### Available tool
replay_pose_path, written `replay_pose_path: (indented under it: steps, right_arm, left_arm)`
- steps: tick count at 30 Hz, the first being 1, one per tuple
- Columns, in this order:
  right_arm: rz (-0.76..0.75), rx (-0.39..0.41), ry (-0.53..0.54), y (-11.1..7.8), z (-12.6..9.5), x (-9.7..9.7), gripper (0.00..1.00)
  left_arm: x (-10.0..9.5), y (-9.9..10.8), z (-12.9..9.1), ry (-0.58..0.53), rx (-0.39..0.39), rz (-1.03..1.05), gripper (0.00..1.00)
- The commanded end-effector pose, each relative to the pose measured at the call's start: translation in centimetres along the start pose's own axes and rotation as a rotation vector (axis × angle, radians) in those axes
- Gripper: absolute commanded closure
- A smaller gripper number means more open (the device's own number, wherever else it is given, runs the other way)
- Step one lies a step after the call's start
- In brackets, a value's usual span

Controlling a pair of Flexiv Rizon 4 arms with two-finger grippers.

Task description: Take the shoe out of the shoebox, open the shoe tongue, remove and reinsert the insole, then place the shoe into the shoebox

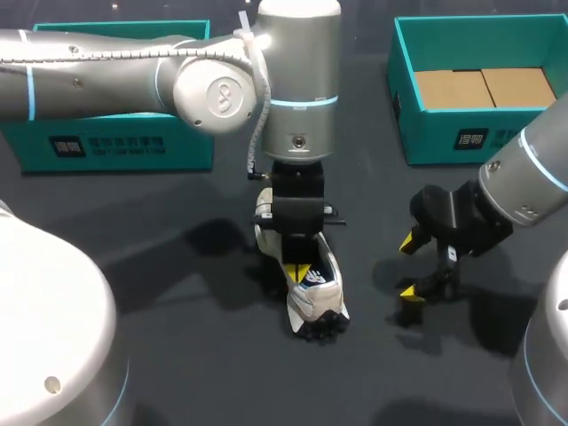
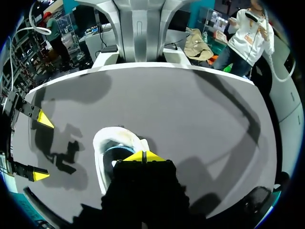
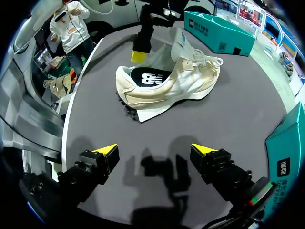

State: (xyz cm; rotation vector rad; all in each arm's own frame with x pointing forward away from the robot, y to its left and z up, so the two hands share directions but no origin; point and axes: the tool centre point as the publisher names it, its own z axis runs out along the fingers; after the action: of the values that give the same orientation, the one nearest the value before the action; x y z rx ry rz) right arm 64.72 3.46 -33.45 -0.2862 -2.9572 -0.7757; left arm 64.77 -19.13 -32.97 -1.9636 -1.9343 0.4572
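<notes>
Hanging above the mouth of the shoe point(image 1: 312, 293) on the bench point(image 1: 177, 355), the left gripper point(image 2: 143, 155) had its tips pressed together; the right gripper point(image 3: 155, 150) hovered open, shoe ahead, unheld. Any upward pull on the insole point(image 3: 151, 78) risked dragging the unbraced shoe along.

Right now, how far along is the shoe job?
Done: the shoe is out of the shoebox, on the table. In hand: the left gripper, tips shut, is above its opening; the right gripper hangs open alongside. Seemingly left: insole out and back, then reboxing.
</notes>
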Motion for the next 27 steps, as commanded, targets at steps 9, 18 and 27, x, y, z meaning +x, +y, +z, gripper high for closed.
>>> replay_pose_path:
  steps: [9, 18, 27]
  right_arm:
    - [0.0, 0.001, -0.003, 0.0, 0.0, 0.1, 0.0]
    - [0.0, 0.001, -0.003, 0.0, 0.0, 0.1, 0.0]
    - [0.0, 0.001, -0.003, 0.0, 0.0, 0.1, 0.0]
  left_arm:
    - [-1.2, 1.6, 2.1, 0.002, 0.016, -0.027, 1.0]
    - [-1.8, 0.0, 0.4, -0.086, 0.027, 0.015, 1.0]
    - [-4.0, 0.4, 4.0, -0.123, 0.025, -0.003, 1.0]
